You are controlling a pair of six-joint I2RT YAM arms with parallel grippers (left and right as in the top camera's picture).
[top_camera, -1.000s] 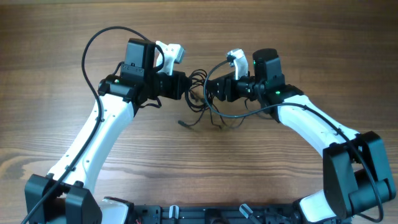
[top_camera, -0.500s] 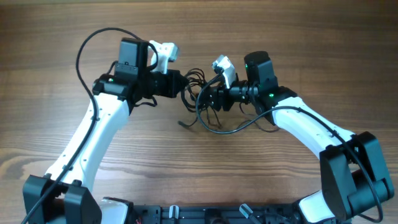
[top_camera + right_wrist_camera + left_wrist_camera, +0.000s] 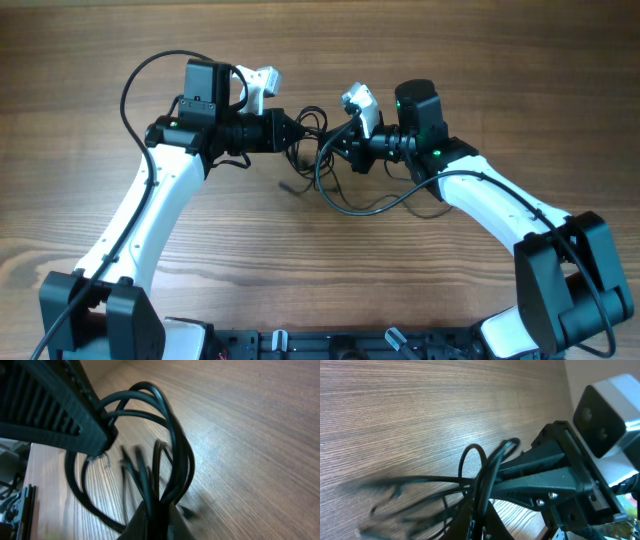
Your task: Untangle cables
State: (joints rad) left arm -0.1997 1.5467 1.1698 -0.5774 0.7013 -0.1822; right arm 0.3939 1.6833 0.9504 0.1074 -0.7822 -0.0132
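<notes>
The cables (image 3: 314,124) are thin black cords bunched in loops between my two grippers, above the wooden table. My left gripper (image 3: 294,133) points right and is shut on the cables' left side. My right gripper (image 3: 336,150) points left and is shut on their right side. One small plug end (image 3: 285,185) hangs down toward the table. In the left wrist view the cords (image 3: 481,472) run into my jaws at the bottom edge, with the right gripper's black body (image 3: 555,477) close behind. In the right wrist view several loops (image 3: 172,445) rise from my pinched jaws.
A thicker black wire (image 3: 350,205) from the right arm sags in a loop below the grippers. Another arm wire (image 3: 135,80) arcs over the left arm. Bare wooden table (image 3: 320,280) lies all around.
My right gripper has closed on the cables. It has shifted slightly left and up, drawing close to the left gripper, and the dangling plug end has moved left with the bundle.
</notes>
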